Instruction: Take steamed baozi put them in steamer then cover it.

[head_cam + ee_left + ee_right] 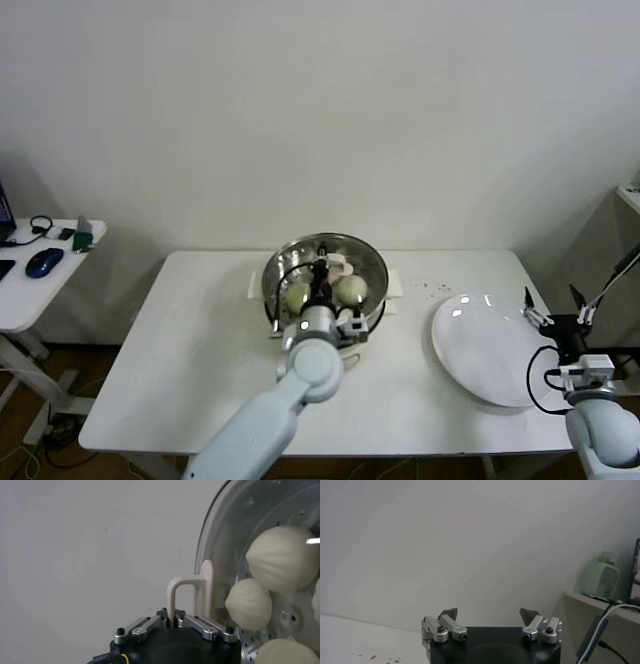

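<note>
cover [260, 555]: over steamer [368, 262] on surface, baozi [249, 604] beneath | left end effector [173, 617] clamped on white handle [192, 592] | glass: rigid, heavyish, breakable, hold handle only | right end effector [490, 614] wide, idle beside plate [485, 345]

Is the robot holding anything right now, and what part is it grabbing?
Yes. The left gripper holds the cover by its white bar handle, over the steamer. The right gripper holds nothing; its jaws are open.
</note>
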